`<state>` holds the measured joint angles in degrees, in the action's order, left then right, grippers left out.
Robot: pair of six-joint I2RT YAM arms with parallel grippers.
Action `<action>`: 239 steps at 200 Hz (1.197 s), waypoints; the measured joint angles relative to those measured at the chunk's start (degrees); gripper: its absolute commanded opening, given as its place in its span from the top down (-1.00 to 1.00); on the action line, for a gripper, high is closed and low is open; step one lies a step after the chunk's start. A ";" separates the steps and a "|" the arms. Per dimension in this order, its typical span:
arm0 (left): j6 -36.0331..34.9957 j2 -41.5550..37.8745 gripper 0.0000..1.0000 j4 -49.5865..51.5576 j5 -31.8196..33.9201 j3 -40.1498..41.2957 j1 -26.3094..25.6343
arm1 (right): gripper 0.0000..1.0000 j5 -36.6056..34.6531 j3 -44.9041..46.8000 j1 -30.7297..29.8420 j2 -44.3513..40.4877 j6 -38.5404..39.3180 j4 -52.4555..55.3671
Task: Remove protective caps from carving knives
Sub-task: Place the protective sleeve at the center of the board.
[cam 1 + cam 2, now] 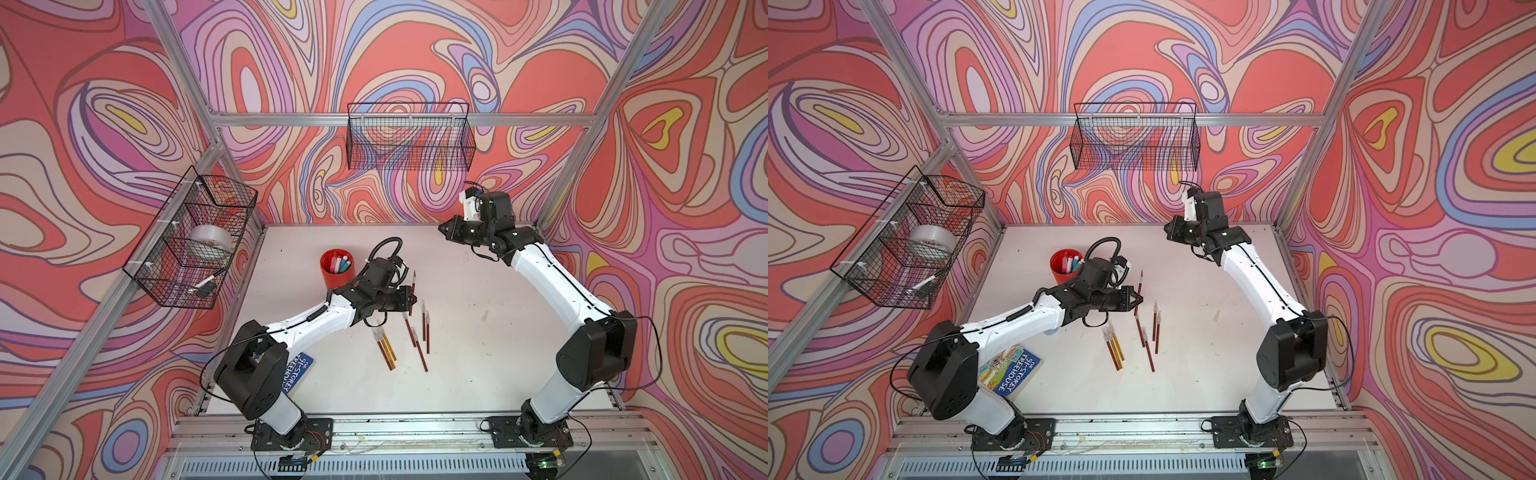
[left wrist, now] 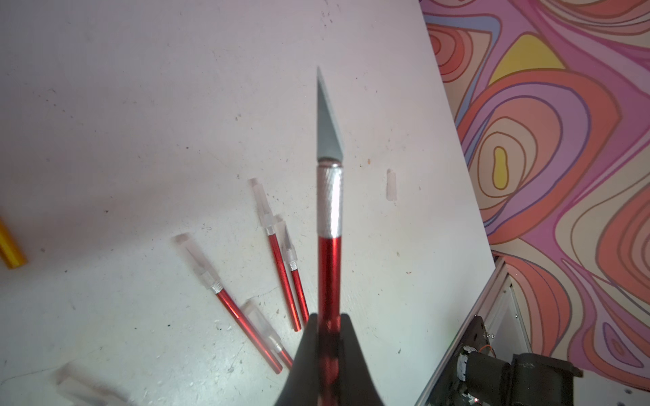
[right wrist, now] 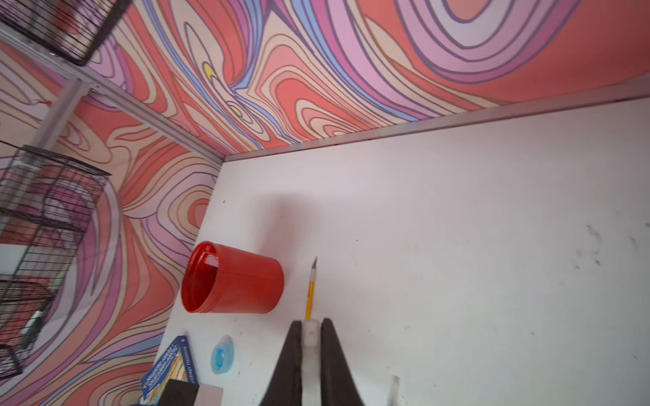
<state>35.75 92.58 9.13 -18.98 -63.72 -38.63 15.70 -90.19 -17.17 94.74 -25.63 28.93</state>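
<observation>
- Where the left gripper [image 2: 329,318] reaches over the middle of the white table [image 1: 478,353], its fingers are pinched on the handle of a red-handled carving knife [image 2: 329,246], which is lifted clear of the tabletop.
- The blade [image 2: 329,119] of that knife is bare and points away from the gripper, toward the back wall.
- The right gripper [image 3: 311,321] hangs above the back part of the table, well apart from the knives. Its fingers are pressed onto a whitish protective cap [image 3: 311,335] held between them.
- Four capped red knives [image 2: 279,267] lie flat on the table just below the held knife, each tip inside a translucent sleeve. Two of them lie close alongside each other.
- A bunch of capped yellow knives [image 1: 385,347] lies beside the red ones, on the left arm's side, their sleeved tips close together.
- A yellow-handled knife [image 3: 309,295] with a bare blade lies flat just beside the red cup [image 3: 242,281].
- A loose cap [image 2: 391,184] lies alone on the table, near the held knife on the right arm's side.
- In a top view the red cup holds markers [image 1: 338,264] with coloured caps.
- A book [image 1: 1013,370] lies near the table's front corner, partly under the left arm.
- A blue tape dispenser [image 3: 221,355] sits between the book and the cup.
</observation>
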 measured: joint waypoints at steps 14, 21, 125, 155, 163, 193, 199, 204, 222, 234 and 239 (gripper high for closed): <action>-0.15 2.32 1.00 1.95 1.11 -2.25 0.07 | 1.00 -2.89 4.76 0.00 -2.34 0.90 1.29; -0.17 3.41 1.00 2.84 1.62 -3.48 0.15 | 1.00 -4.28 7.41 0.00 -3.37 1.27 1.90; 0.90 16.13 1.00 12.24 7.69 -17.94 6.10 | 1.00 -10.08 34.53 8.57 -6.97 1.51 5.92; 0.85 19.28 1.00 14.75 9.07 -21.75 6.10 | 1.00 -9.94 36.06 11.37 -8.41 1.55 5.68; 0.85 20.09 1.00 15.39 9.29 -22.60 6.16 | 1.00 -9.90 36.54 11.93 -8.59 1.55 5.64; 0.90 23.56 0.99 17.31 9.84 -25.51 6.93 | 1.00 -9.88 38.45 13.38 -8.59 1.55 5.57; 0.90 24.15 0.99 17.49 9.90 -25.77 7.15 | 1.00 -9.77 38.82 13.62 -8.59 1.55 5.51; 0.90 24.59 0.98 17.77 9.99 -25.92 7.30 | 1.00 -9.70 39.10 13.84 -8.59 1.53 5.42; 0.90 25.73 0.97 18.67 10.10 -26.32 7.63 | 1.00 -9.55 40.28 14.93 -8.59 1.53 4.92; 0.87 26.32 0.96 18.99 10.14 -26.67 7.91 | 0.94 -9.51 41.03 15.56 -8.59 1.53 4.79; 0.87 26.51 0.96 19.10 10.21 -26.84 7.96 | 0.92 -9.51 41.24 15.74 -8.59 1.53 4.81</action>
<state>36.62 119.09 28.23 -8.78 -90.56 -30.68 6.20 -48.95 -1.43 86.15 -24.10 33.74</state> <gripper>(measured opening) 0.097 0.104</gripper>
